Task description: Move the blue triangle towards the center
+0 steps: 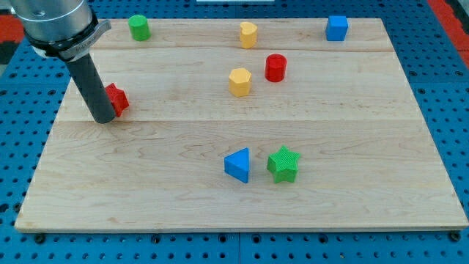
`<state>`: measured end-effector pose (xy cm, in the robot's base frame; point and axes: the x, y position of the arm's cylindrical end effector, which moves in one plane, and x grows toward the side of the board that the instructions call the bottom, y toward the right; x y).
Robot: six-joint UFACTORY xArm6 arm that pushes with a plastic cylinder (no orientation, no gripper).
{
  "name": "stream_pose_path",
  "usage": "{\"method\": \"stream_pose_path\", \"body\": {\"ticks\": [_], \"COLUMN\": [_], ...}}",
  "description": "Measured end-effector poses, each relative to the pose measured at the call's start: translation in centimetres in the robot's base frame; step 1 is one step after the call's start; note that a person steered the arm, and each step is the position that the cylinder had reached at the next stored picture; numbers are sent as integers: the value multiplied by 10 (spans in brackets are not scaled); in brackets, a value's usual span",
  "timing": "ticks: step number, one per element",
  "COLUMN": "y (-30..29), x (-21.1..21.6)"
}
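Observation:
The blue triangle [238, 164] lies on the wooden board [352, 147] below the middle, just left of a green star [283, 164]. My tip [103, 119] rests on the board at the view's left, touching or right beside a red star-shaped block [116, 98] that is partly hidden behind the rod. The tip is far to the left of the blue triangle and a little higher in the view.
A green cylinder [138, 27] stands at the top left. A yellow block [248, 34] is at the top middle, a yellow hexagon [239, 81] and a red cylinder [275, 67] lie below it. A blue cube [336, 28] is at the top right.

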<state>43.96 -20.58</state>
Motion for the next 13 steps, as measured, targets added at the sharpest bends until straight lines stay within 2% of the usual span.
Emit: {"method": "stream_pose_path", "body": {"ticks": [3, 4, 6, 7, 8, 9, 10, 11, 12, 13], "y": [-8, 29, 78, 149, 151, 176, 222, 251, 263, 236], "x": [-2, 19, 14, 23, 85, 127, 108, 52, 40, 50]}}
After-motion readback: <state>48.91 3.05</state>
